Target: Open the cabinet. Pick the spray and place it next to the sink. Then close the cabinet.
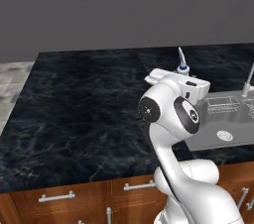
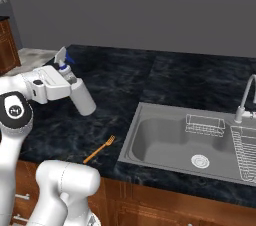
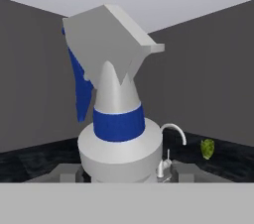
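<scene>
The fingers (image 2: pixel 70 84) are clamped on the spray (image 2: pixel 80 95), which is tilted above the worktop (image 2: pixel 125 80). A fork (image 2: pixel 99 149) lies on the worktop beside the sink (image 2: pixel 165 140).

Pale grey spray (image 3: pixel 119 153) with blue collar and trigger; black marbled worktop (image 1: pixel 84 104); grey sink (image 2: pixel 165 142); orange fork (image 2: pixel 99 149).

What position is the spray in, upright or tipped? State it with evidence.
Tipped. In the right base view the spray slants in the gripper, nozzle up toward the wall, base angled down toward the counter, off the surface.
</scene>
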Robot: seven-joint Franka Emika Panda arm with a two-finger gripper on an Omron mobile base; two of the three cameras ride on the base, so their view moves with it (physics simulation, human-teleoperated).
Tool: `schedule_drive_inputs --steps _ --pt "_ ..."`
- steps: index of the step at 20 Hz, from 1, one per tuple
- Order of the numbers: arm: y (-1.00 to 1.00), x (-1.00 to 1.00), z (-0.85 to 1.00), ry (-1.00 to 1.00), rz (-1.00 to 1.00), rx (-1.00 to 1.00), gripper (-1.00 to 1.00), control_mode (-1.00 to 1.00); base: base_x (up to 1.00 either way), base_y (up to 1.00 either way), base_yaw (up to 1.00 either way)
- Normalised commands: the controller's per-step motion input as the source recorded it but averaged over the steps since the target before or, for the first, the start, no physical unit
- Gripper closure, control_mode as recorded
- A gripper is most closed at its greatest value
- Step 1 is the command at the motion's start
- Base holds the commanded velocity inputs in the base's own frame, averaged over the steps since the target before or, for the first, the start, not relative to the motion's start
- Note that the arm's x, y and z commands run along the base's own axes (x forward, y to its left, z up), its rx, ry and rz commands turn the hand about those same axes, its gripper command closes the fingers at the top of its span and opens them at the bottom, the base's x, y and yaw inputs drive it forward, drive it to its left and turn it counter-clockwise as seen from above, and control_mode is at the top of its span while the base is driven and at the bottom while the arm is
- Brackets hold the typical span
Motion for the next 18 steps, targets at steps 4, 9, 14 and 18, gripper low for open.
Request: schedule_drive_inputs --steps 4,9,14,18 --pt "0.00 0.00 0.00 0.00 0.00 0.00 1.00 1.00 0.00 0.00 0.00" --pt "0.00 0.00 0.00 0.00 0.00 0.00 1.00 1.00 0.00 0.00 0.00" --pt "0.00 0.00 0.00 0.00 0.00 0.00 1.00 1.00 0.00 0.00 0.00" --pt "0.00 0.00 0.00 0.00 0.00 0.00 1.00 1.00 0.26 0.00 0.00"
